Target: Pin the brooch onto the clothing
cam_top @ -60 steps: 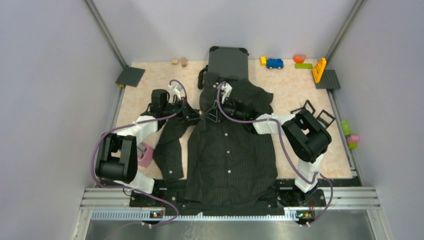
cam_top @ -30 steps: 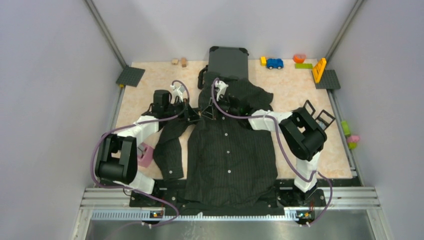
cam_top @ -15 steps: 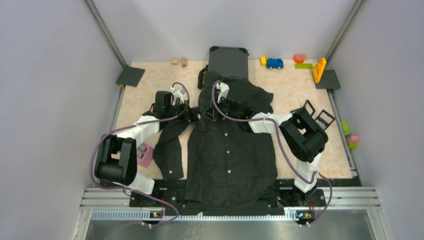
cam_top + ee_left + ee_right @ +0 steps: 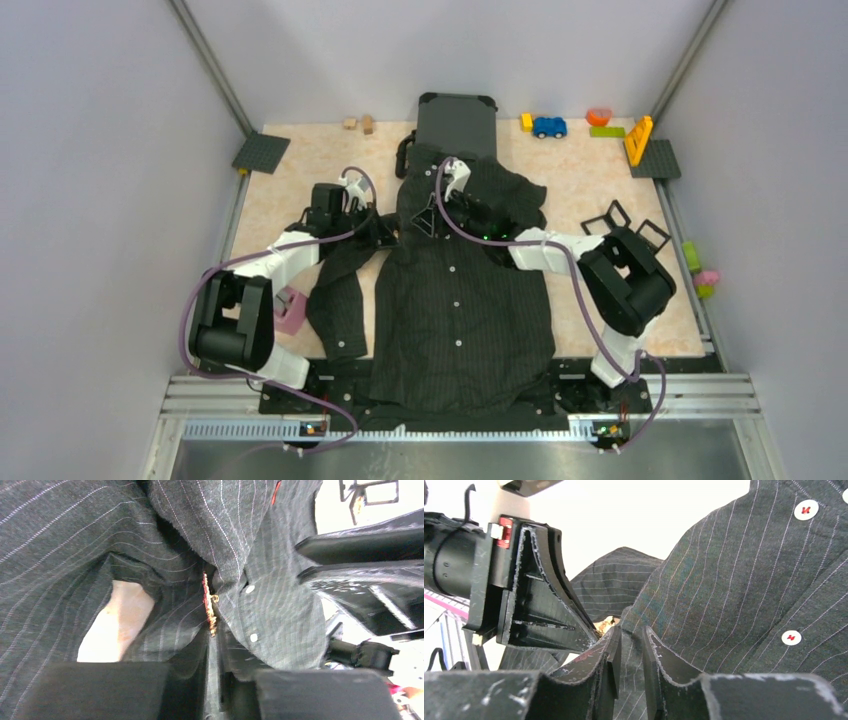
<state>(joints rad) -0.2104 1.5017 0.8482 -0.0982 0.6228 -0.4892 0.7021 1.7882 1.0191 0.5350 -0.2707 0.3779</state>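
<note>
The black pinstriped shirt (image 4: 460, 310) lies flat on the table, collar toward the back. My left gripper (image 4: 388, 230) reaches in from the left at the chest. In the left wrist view it (image 4: 216, 635) is slightly open just short of the gold and red brooch (image 4: 209, 605), which stands edge-on against the shirt's fabric (image 4: 60, 540) beside a white button. My right gripper (image 4: 425, 222) faces it from the right. In the right wrist view it (image 4: 630, 632) is nearly shut with nothing between its fingers; a bit of the brooch (image 4: 605, 625) shows beside the left gripper's fingers (image 4: 539, 605).
A dark grey suitcase (image 4: 457, 122) stands behind the collar. A blue toy car (image 4: 549, 127), a yellow piece (image 4: 638, 140) and two dark baseplates (image 4: 261, 152) (image 4: 656, 158) lie along the back. A pink object (image 4: 291, 310) lies by the left sleeve, a black wire stand (image 4: 625, 222) at the right.
My right gripper has shifted slightly right and back at the chest, and the right arm's elbow has swung out to the right. My left gripper has stayed put by the brooch.
</note>
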